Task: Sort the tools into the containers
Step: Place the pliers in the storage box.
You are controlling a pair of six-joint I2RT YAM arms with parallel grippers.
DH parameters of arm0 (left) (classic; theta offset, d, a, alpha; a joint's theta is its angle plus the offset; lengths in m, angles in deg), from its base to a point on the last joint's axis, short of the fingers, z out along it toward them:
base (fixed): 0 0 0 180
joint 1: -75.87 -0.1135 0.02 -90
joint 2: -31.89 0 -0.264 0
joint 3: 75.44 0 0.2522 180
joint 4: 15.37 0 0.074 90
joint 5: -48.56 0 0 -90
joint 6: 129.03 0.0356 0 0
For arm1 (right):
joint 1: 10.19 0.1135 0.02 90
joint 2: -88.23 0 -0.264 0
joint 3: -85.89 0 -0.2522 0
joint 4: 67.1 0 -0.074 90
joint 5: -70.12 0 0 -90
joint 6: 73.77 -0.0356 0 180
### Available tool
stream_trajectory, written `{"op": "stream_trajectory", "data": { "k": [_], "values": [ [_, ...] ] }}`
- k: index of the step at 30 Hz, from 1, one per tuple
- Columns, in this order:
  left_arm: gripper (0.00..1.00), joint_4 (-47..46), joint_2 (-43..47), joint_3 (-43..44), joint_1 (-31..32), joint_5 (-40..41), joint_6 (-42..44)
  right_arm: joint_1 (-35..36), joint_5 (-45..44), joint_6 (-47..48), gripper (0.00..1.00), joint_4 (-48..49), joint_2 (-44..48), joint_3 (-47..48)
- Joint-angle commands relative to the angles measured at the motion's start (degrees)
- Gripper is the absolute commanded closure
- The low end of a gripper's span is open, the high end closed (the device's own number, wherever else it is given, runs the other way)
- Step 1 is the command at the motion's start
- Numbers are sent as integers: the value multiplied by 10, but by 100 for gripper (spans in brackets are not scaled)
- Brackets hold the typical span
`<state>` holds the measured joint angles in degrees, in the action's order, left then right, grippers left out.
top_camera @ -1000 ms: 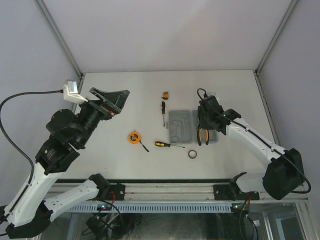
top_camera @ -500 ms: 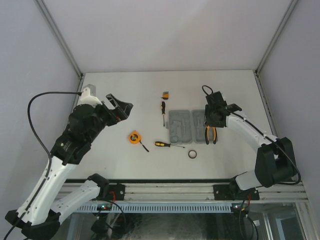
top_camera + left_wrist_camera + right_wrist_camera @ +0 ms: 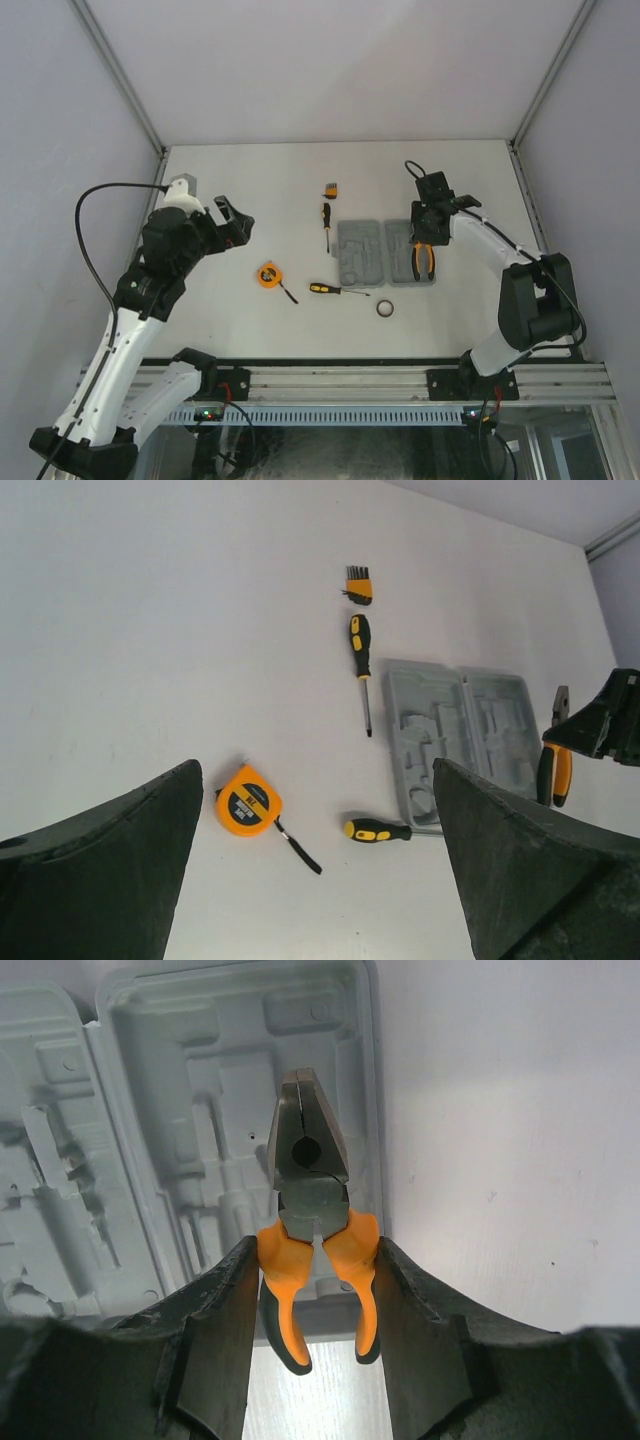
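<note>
The grey tool case (image 3: 385, 254) lies open at mid-table, moulded recesses up. My right gripper (image 3: 428, 228) is shut on the orange-handled pliers (image 3: 424, 260). In the right wrist view the fingers (image 3: 215, 1340) press the pliers (image 3: 312, 1175) at the top of the handles. The pliers' head is over the case's right half (image 3: 190, 1080). My left gripper (image 3: 232, 222) is open and empty, high above the table at the left. Below it lie the tape measure (image 3: 248, 800), two screwdrivers (image 3: 360, 650) (image 3: 378, 830) and the orange-black block (image 3: 358, 583). The black ring (image 3: 385, 309) lies near the case's front.
The tape measure (image 3: 266, 275) has a black strap trailing to the right. One screwdriver (image 3: 325, 222) lies left of the case, the other (image 3: 335, 289) in front of it. The block (image 3: 331, 189) sits farther back. The table's near edge runs along the arm rail (image 3: 330, 385).
My right gripper has carried the pliers to the right and a little farther back, over the case's right half. My left arm has drawn back and lowered, its gripper still open.
</note>
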<state>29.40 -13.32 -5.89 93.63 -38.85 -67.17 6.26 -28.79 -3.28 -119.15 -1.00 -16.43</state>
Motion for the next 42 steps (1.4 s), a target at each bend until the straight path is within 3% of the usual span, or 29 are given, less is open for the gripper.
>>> {"op": "stream_trajectory", "data": {
  "k": [1, 27, 32, 38, 42],
  "values": [
    [0, -42, 8, -23, -11, 8, 55, -4, 6, 23, 89, 29, -15, 40],
    [0, -53, 13, -56, -78, -34, 39, -9, -10, 35, 88, 51, -104, 45],
    [0, -53, 10, -57, -89, -42, 35, -3, -23, 31, 81, 44, -110, 45],
    [1, -52, 4, -58, -101, -54, 31, 1, -24, 29, 60, 41, -106, 45],
    [1, -53, 1, -58, -109, -64, 29, 2, -27, 30, 52, 37, -92, 45]
  ]
}}
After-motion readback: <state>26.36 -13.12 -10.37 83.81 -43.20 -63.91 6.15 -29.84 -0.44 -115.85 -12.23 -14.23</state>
